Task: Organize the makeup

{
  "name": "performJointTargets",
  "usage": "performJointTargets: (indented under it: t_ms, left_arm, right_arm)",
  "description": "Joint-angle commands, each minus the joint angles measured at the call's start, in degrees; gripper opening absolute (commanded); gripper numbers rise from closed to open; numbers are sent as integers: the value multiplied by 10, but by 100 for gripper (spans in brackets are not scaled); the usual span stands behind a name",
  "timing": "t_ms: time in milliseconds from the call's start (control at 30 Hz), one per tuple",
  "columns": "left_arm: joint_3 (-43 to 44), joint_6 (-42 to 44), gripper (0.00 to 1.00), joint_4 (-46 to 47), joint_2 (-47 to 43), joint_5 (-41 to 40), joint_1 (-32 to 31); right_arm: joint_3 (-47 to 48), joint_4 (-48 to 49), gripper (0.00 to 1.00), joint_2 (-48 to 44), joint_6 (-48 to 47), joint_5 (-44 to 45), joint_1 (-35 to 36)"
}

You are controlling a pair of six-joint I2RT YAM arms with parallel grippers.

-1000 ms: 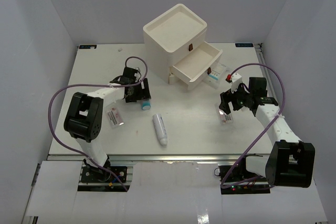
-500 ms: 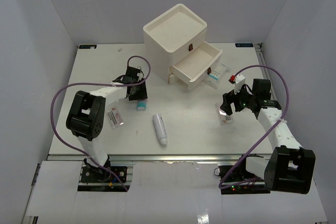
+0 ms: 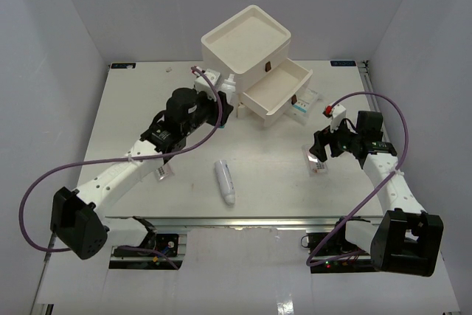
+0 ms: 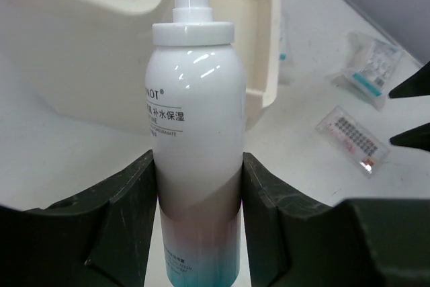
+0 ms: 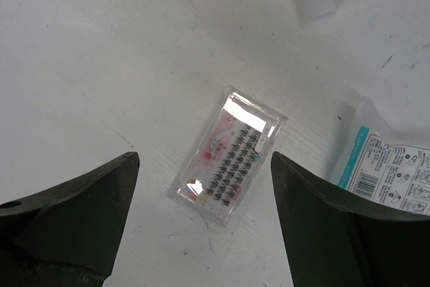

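My left gripper is shut on a white spray bottle with a teal base and holds it beside the white drawer box, left of its open drawer. In the left wrist view the bottle stands between both fingers, with the drawer behind it. My right gripper is open, just above a clear eyelash case; the case lies between the spread fingers. A white tube lies at mid-table.
Flat white sachets with blue print lie right of the open drawer, and show in the right wrist view. A small clear packet lies partly under my left arm. The box's lower drawer is open.
My left arm has lifted the spray bottle off the table and carried it up and right to the drawer box. The right gripper has barely shifted over the eyelash case.
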Motion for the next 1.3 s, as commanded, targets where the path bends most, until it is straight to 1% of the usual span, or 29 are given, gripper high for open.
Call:
performJointTargets:
  t_ms: [0, 33, 100, 133, 200, 267, 300, 333, 367, 467, 567, 633, 700, 833, 900, 967, 1067, 1167, 1267]
  left_arm:
    - [127, 58, 2, 25, 96, 11, -49]
    - [155, 64, 2, 21, 118, 9, -56]
    - [239, 86, 3, 12, 172, 2, -72]
    - [263, 92, 4, 6, 210, -19, -78]
    - [318, 107, 5, -3, 257, -33, -94]
    - [401, 129, 6, -14, 326, -56, -104]
    - [440, 141, 7, -18, 344, -62, -108]
    - [462, 146, 7, -23, 383, -77, -112]
    - [484, 155, 8, -26, 388, -79, -112]
    - [561, 182, 10, -31, 479, -113, -115]
    - [591, 193, 11, -22, 512, -139, -119]
    - [597, 203, 16, -5, 528, -157, -120]
    - [601, 211, 22, 2, 539, -167, -120]
    - [595, 230, 38, 10, 550, -183, -121]
    - [587, 235, 50, 15, 550, -189, -121]
    - [581, 236, 66, 15, 548, -191, -122]
    - [581, 237, 82, 12, 538, -187, -128]
    - [589, 236, 89, 7, 524, -182, -136]
    - [593, 231, 91, -1, 509, -172, -143]
  right_arm:
    - [-1, 4, 86, -14, -5, -14, -4]
    - [-2, 4, 86, -15, -5, -15, -4]
    - [-2, 4, 86, -18, -4, -15, -5]
    - [-3, 4, 86, -20, -4, -15, -6]
    - [-2, 4, 86, -20, -4, -17, -7]
    - [-2, 4, 86, -21, -5, -20, -8]
    - [-3, 4, 86, -22, -5, -20, -9]
    - [-2, 4, 86, -22, -5, -21, -9]
    - [-2, 3, 86, -23, -4, -22, -9]
    - [-3, 4, 86, -26, -6, -26, -12]
    - [-4, 3, 86, -29, -6, -31, -16]
    - [-5, 2, 86, -31, -7, -35, -17]
    - [-6, 1, 86, -31, -6, -38, -18]
    - [-5, -1, 86, -33, -8, -45, -21]
    - [-6, -1, 86, -33, -8, -46, -22]
    - [-6, -1, 86, -33, -8, -48, -24]
    - [-7, -2, 86, -32, -9, -49, -24]
    - [-6, -7, 86, -31, -17, -56, -24]
    - [-5, -15, 86, -27, -30, -66, -24]
